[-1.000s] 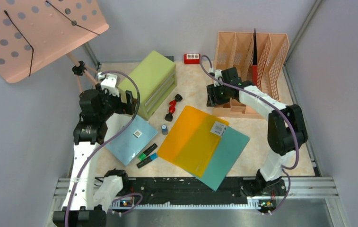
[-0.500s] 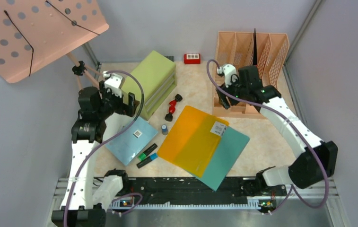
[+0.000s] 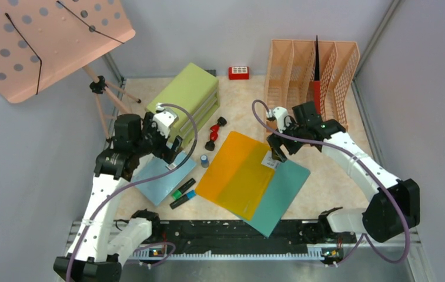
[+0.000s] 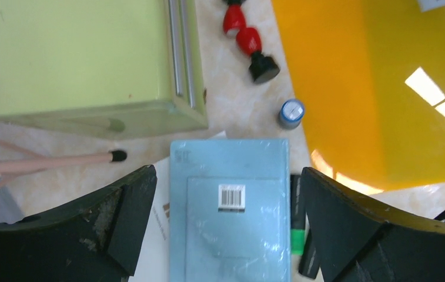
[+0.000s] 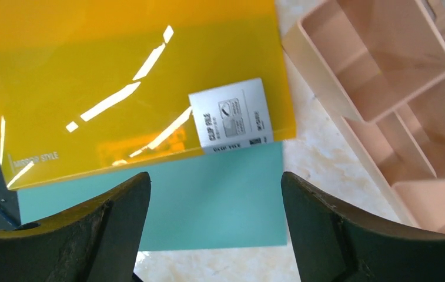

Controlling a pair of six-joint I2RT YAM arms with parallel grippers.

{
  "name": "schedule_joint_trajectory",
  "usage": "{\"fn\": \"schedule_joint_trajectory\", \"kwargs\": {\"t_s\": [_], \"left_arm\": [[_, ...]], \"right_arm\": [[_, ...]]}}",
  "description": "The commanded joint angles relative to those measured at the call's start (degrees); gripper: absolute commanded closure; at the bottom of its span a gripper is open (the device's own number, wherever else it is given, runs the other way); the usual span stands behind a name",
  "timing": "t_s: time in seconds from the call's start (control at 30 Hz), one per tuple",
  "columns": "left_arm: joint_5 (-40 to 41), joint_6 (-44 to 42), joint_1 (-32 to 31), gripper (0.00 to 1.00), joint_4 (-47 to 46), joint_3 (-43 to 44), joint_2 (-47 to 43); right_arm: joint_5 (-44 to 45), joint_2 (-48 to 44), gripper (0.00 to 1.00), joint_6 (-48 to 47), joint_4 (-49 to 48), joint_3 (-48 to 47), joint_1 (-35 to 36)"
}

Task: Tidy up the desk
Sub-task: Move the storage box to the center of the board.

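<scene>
The desk (image 3: 237, 100), the big beige marble top, is being shown from above, filling the middle of the top view with grey walls round it. The left gripper (image 4: 227, 176) is being held spread wide with nothing between its fingers, over a light blue book (image 4: 228, 223) at about 8 o'clock on the desk. A green drawer cabinet (image 3: 187, 97) is being kept at 11 o'clock, and two markers (image 3: 183, 194) are lying just beside the book at its 3 o'clock side.

The right gripper (image 5: 214, 179) is also being held spread and empty, over the spot where a yellow folder (image 5: 126, 76) is overlapping a teal folder (image 5: 208, 205), near the yellow one's white label (image 5: 231, 114). A peach file rack (image 3: 293, 64) is being kept at 1 o'clock. Neither gripper is touching anything.
</scene>
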State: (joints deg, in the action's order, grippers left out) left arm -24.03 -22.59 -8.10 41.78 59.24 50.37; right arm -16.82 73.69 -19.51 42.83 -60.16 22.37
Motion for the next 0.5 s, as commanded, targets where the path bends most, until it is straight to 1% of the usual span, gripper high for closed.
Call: {"fn": "schedule_joint_trajectory", "kwargs": {"t_s": [0.0,0.1,0.2,0.27,0.47], "left_arm": [[11.5,-5.4,-1.4,0.02,6.2,-1.8,0.0],[17.3,-6.4,-4.2,0.02,7.9,-4.5,-1.9],[26.3,-6.0,-13.1,0.02,6.7,-8.2,-4.3],[30.9,-4.4,-17.5,0.02,5.6,-9.6,-4.4],[34.7,-1.9,-22.8,0.02,1.2,-11.8,-3.0]], "right_arm": [[-5.1,2.1,0.19,-0.4,-1.9,-4.8,2.9],[-5.1,4.4,0.19,-0.2,-3.1,-6.0,3.5],[-4.6,6.0,0.20,0.2,-4.9,-5.5,3.6],[-3.7,6.3,0.20,0.7,-6.1,-4.5,3.6],[-0.7,3.4,0.20,0.4,-8.4,0.5,3.5]]}}
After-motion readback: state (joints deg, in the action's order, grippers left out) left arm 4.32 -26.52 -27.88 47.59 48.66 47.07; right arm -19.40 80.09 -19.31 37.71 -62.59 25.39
